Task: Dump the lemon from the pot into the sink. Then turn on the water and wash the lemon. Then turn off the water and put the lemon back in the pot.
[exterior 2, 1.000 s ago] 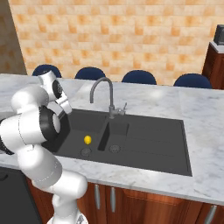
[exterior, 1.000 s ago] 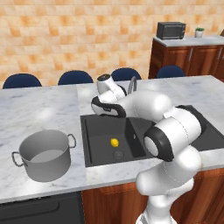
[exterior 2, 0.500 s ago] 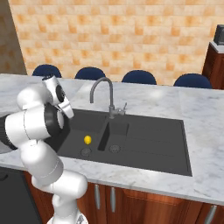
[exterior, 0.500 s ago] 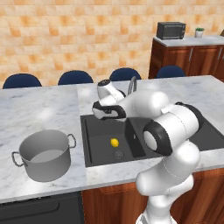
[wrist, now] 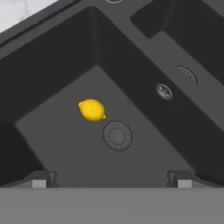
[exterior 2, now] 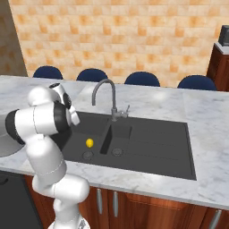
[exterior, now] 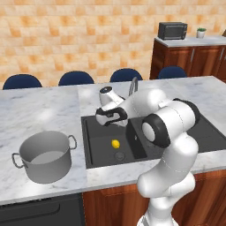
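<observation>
The lemon (exterior: pixel 115 143) (exterior 2: pixel 89 142) (wrist: pixel 92 110) lies on the floor of the sink's (exterior: pixel 99 137) (exterior 2: pixel 152 143) (wrist: pixel 57 131) large left basin, beside the round drain (wrist: pixel 117 135). My gripper (exterior: pixel 110 121) (wrist: pixel 111 181) hangs open over that basin, above and behind the lemon, with nothing between its fingers. The grey pot (exterior: pixel 46 170) stands upright on the counter left of the sink, and nothing shows inside it. No water runs from the gooseneck faucet (exterior 2: pixel 105 85) (exterior: pixel 132 86) behind the sink.
The marble counter (exterior: pixel 44 110) surrounds the sink. Several blue chairs (exterior: pixel 76 78) stand along its far side. A microwave (exterior: pixel 173 30) sits on a wooden cabinet at the back right. The smaller basin (exterior 2: pixel 118 134) lies right of the lemon.
My hand has come down and forward from beside the faucet to just over the left basin. The lemon and pot have not moved, and the jaws have stayed open.
</observation>
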Robot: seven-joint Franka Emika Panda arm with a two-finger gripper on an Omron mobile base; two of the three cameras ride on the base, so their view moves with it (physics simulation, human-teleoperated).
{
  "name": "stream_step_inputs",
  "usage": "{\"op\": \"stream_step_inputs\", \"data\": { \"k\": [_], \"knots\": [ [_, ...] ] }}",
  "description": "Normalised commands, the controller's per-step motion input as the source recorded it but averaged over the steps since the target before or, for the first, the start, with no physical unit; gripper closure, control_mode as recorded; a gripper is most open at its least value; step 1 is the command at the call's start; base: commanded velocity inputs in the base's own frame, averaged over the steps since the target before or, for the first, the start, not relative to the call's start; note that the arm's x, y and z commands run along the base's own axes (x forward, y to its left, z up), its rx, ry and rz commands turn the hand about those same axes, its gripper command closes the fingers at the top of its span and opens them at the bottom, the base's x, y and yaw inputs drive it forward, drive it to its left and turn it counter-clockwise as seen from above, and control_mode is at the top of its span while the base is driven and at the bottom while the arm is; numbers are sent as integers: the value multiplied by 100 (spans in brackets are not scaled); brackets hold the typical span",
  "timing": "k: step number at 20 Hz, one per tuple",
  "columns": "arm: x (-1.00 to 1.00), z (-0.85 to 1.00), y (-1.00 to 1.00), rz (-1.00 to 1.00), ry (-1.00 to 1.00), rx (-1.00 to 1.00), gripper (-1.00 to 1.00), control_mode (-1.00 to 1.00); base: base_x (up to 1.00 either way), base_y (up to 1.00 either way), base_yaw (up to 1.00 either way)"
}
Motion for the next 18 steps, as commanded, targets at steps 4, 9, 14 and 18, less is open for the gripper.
{"op": "stream_step_inputs", "data": {
  "k": [4, 9, 14, 18],
  "knots": [
    [23, -17, 0, 13, 8, 0, -100, -100, 0, 0, 0],
    [24, -11, -5, 14, 14, 0, -100, -100, 0, 0, 0],
    [27, -17, -7, 15, 8, -1, -100, -100, 0, 0, 0],
    [8, -29, -7, 5, 0, -3, -100, -100, 0, 0, 0]
  ]
}}
